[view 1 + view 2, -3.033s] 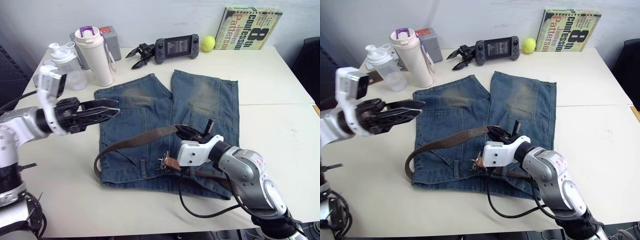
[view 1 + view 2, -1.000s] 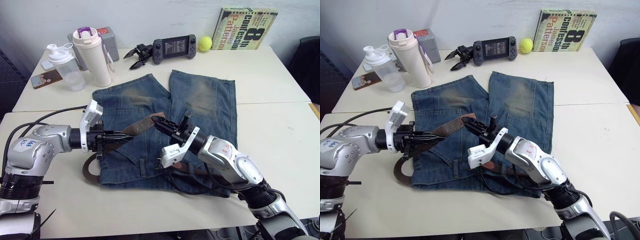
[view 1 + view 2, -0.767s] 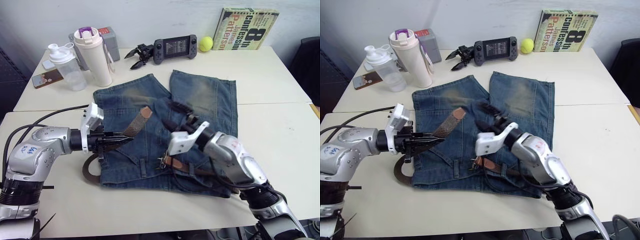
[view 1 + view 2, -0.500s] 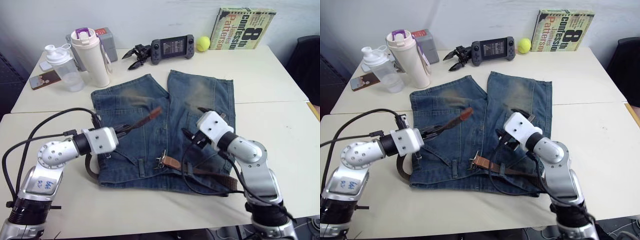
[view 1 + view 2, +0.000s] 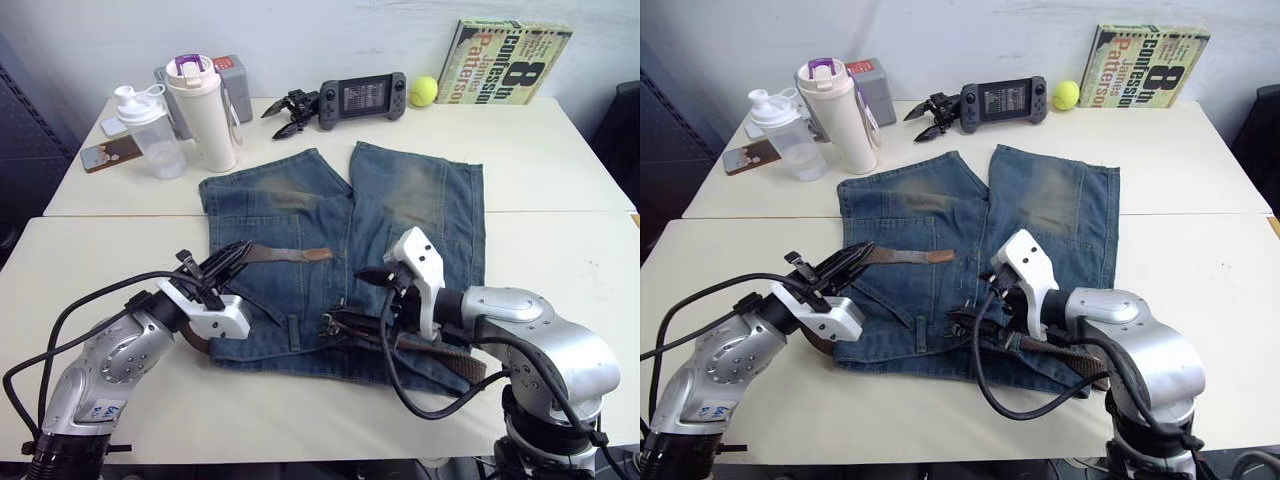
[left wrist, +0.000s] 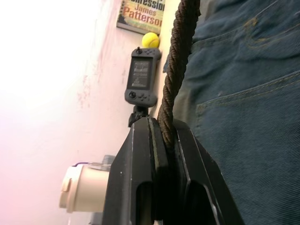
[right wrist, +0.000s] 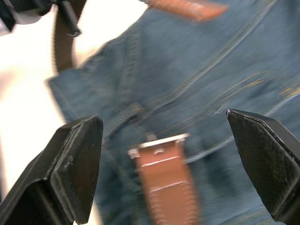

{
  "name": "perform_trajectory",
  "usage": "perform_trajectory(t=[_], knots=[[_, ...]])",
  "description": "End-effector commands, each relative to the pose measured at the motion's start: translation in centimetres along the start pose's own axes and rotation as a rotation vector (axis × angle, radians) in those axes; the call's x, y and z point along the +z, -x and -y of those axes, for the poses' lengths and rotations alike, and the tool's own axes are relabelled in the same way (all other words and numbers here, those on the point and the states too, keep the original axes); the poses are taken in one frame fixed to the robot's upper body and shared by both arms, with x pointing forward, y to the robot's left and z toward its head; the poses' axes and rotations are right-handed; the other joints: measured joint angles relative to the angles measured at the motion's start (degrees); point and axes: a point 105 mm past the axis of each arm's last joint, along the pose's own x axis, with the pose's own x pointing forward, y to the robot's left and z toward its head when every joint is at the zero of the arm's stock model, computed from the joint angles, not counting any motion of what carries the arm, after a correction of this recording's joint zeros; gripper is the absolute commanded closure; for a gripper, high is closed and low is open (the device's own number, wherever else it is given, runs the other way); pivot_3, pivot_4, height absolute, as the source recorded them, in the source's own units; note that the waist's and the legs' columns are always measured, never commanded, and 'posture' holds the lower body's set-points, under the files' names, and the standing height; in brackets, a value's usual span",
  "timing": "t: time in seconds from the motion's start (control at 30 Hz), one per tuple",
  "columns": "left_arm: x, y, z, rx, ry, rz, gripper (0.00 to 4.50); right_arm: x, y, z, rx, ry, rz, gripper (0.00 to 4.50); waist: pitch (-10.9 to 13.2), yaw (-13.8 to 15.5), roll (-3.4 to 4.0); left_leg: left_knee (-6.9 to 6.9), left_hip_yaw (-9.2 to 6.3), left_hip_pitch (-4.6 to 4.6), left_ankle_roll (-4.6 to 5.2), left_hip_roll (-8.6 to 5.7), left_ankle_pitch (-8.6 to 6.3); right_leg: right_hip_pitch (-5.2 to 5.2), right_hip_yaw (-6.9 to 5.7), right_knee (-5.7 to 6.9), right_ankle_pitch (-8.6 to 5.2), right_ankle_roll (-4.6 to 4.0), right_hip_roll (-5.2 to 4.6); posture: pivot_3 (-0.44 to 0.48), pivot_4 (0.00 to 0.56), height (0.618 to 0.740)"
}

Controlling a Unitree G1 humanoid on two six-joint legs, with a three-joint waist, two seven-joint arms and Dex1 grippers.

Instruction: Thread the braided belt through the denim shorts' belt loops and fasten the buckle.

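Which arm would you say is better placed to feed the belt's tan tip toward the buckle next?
Left, probably. The left gripper is shut on the braided belt near its tan tip, while the right gripper hangs open over the buckle holding nothing.

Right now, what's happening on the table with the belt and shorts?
The left gripper is shut on the braided belt, holding its tan-tipped end over the denim shorts, which lie flat on the table. The right gripper is open above the waistband, with the buckle lying between its fingers, not gripped. The buckle is not fastened, and the free end is held above the shorts.
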Motion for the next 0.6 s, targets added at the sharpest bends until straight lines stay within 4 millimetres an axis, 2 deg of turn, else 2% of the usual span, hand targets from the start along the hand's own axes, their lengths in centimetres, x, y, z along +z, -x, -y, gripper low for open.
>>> perform_trajectory(t=[0.03,0.1,0.17,0.27,0.43,0.6], knots=[[0.8,0.1,-1.1,0.059,-0.026,0.031,4.5,0.0,-0.2,0.5,-0.011,-0.13,0.034,0.02,0.0,-0.1,0.0,-0.03,0.0,0.0,0.0,0.03,0.0,0.0,0.0,0.03,0.0,0.0,0.01,0.0,0.15,0.739],[1.0,0.1,-1.1,0.061,-0.039,0.041,4.5,-0.2,-0.5,0.5,0.064,-0.333,0.084,0.02,-0.01,-0.14,-0.01,-0.09,0.0,0.0,-0.02,0.08,0.01,0.0,0.0,0.1,0.0,0.0,0.02,0.0,0.15,0.739],[1.0,0.1,-1.1,0.065,-0.044,0.047,4.5,0.0,-0.7,0.2,0.154,-0.456,0.15,0.02,-0.01,-0.22,-0.01,-0.14,0.01,0.0,-0.04,0.12,0.02,0.0,-0.01,0.13,0.0,0.01,0.04,0.0,0.15,0.739],[1.4,0.1,-1.2,0.075,-0.054,0.074,4.5,0.3,-1.6,1.2,0.193,-0.666,0.265,0.02,-0.01,-0.43,-0.01,-0.16,0.02,0.0,-0.04,0.1,0.02,0.0,-0.05,0.14,0.0,0.01,0.04,0.0,0.15,0.739],[1.6,0.1,-0.8,0.064,-0.065,0.087,4.5,2.5,-2.8,1.9,0.242,-0.887,0.414,0.02,0.0,-0.65,0.04,-0.18,0.03,0.0,-0.06,0.12,0.03,-0.01,-0.04,0.16,0.01,0.01,0.03,0.0,0.15,0.739],[1.7,0.1,-0.9,0.066,-0.075,0.092,4.5,3.6,-2.7,1.5,0.244,-1.025,0.439,0.02,0.01,-1.17,0.06,-0.24,0.08,-0.06,-0.05,0.11,0.03,-0.03,0.0,0.11,0.01,0.02,0.01,0.0,0.15,0.739]])
